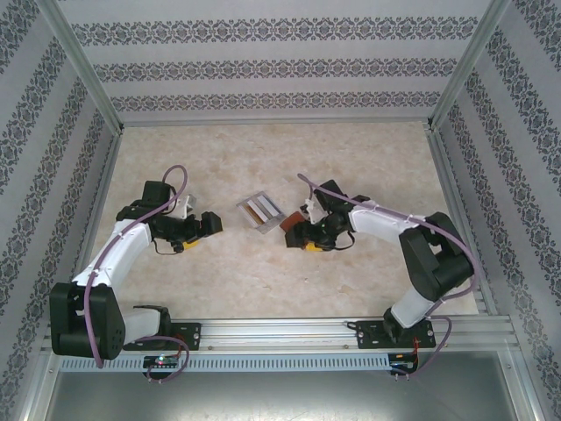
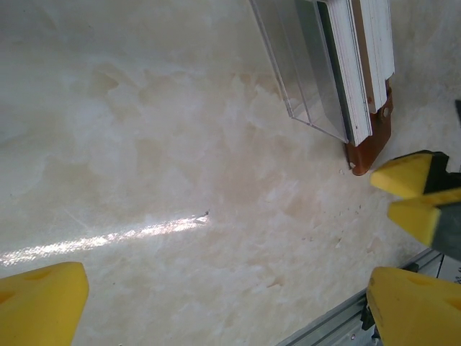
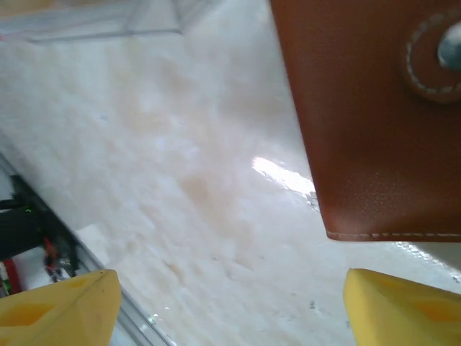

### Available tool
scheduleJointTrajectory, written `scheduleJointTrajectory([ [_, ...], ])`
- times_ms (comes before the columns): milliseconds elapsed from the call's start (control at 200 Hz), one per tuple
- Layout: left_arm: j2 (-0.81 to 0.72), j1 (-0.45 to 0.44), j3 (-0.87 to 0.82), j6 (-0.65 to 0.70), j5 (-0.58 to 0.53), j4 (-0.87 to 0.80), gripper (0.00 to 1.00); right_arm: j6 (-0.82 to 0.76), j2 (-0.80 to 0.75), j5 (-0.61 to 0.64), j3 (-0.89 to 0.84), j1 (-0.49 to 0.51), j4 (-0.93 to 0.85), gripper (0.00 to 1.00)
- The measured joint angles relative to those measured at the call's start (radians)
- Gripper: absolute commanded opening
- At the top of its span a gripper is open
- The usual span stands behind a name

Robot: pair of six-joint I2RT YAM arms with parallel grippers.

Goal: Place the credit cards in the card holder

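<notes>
Left gripper: located left of the table centre, pointing toward the right edge. The left wrist view shows its yellow fingertips set wide apart, with bare table surface between them and nothing gripped.

Clear tray: lies at about the middle of the table, turned diagonally to the table edges. Its left compartment is see-through.

Credit cards: packed together on edge in the right part of the tray. The exposed edges are mostly white and grey, with one dark red-brown. From above they read as white, dark and grey stripes.

Card holder: lies on the table against the tray's right end, on the side toward the near edge.
- Material: orange-brown, leather-look, fine grain.
- Seam: pale stitching along the border.
- Fastener: pale round snap ringed by stitching.
- Condition: interior not visible.

Right gripper: positioned just right of the card holder, on its near side, pointing toward the left edge. The right wrist view shows its yellow fingertips spread apart. The holder's stitched corner sits just ahead of them, and no contact is visible.
</notes>
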Motion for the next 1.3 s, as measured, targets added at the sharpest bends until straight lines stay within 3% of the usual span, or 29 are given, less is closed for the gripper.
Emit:
scheduleJointTrajectory([
  [155,0.0,0.0,-0.002,0.0,0.0,0.0,1.0,-0.053,-0.059,0.098,0.024,-0.099,-0.021,0.81],
  [290,0.0,0.0,-0.006,-0.001,0.0,0.0,0.98,-0.108,0.037,0.197,0.1,-0.121,-0.05,0.76],
  [495,-0.021,-0.007,-0.079,-0.077,0.074,0.056,0.94,-0.144,0.204,0.23,0.146,-0.106,-0.062,0.59],
  [580,-0.042,-0.051,-0.121,-0.134,0.087,0.093,0.94,-0.149,0.211,0.228,0.148,-0.105,-0.063,0.51],
  [729,-0.061,-0.19,-0.152,-0.227,0.068,0.17,0.91,-0.14,0.2,0.163,0.101,-0.103,-0.018,0.34],
  [974,0.064,-0.39,-0.155,-0.343,-0.002,0.346,0.72,-0.093,0.189,-0.055,-0.007,-0.128,0.077,0.1],
  [1134,0.136,-0.453,-0.155,-0.373,-0.034,0.423,0.64,-0.052,0.172,-0.168,-0.061,-0.135,0.143,0.0],
  [1304,0.212,-0.477,-0.155,-0.403,-0.043,0.519,0.63,0.014,0.147,-0.273,-0.113,-0.134,0.248,0.0],
])
